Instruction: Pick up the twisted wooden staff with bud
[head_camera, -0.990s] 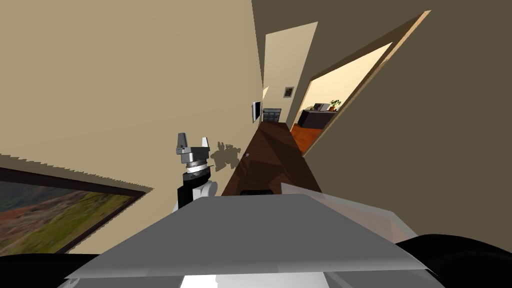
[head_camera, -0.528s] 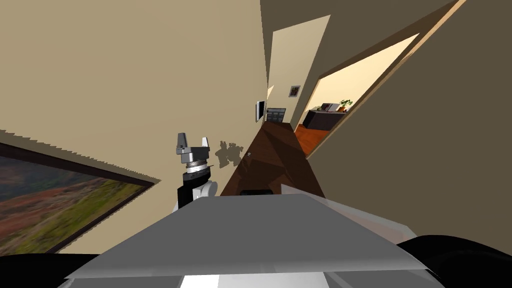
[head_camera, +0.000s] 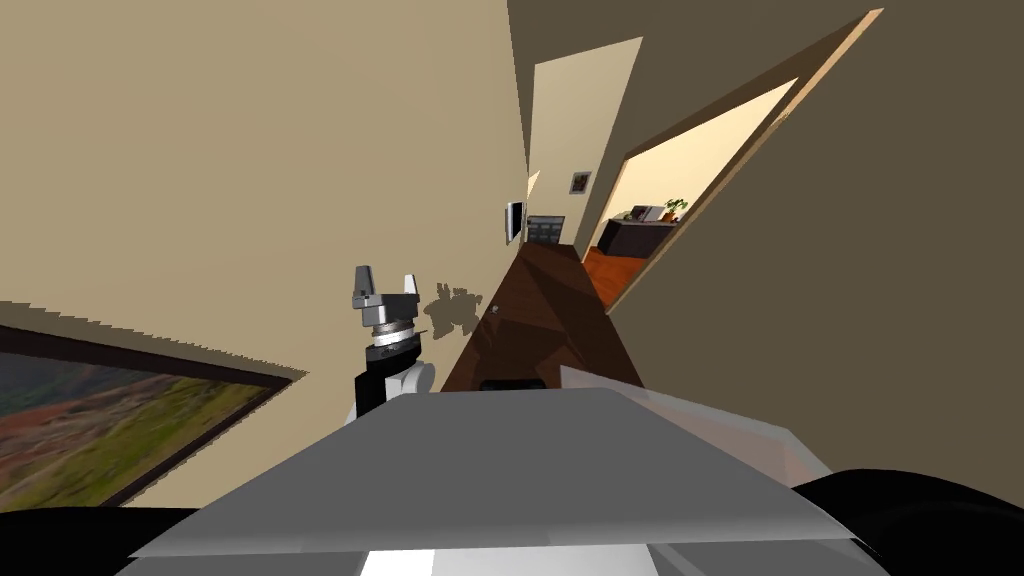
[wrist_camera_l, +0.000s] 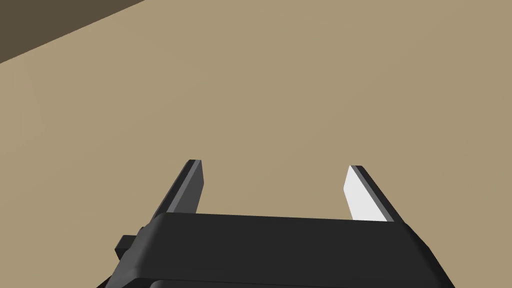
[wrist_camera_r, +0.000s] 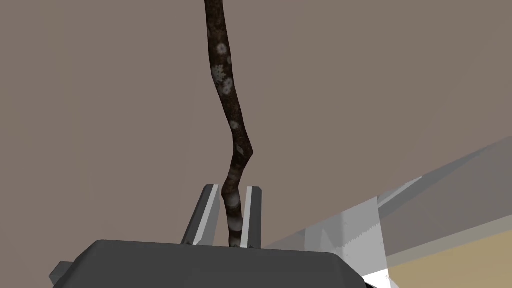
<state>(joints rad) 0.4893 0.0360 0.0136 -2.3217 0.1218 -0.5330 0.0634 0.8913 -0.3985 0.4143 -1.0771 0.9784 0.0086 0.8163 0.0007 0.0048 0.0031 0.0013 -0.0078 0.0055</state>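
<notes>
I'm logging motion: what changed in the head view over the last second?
Only my own view moved: it swung briefly and came nearly back, so the framed picture and doorway shifted in the image and returned. No thing moved. The left tool stayed raised by the beige wall, open. The right tool is shut on the twisted staff.

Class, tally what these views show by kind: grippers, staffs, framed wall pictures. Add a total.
Staffs: 1 (dark twisted wooden staff)
Grippers: 2 (left gripper, fingers open; right gripper, shut on the staff)
Framed pictures: 2 (large dark-framed landscape picture; small framed picture on the far wall)
Total: 5
</notes>
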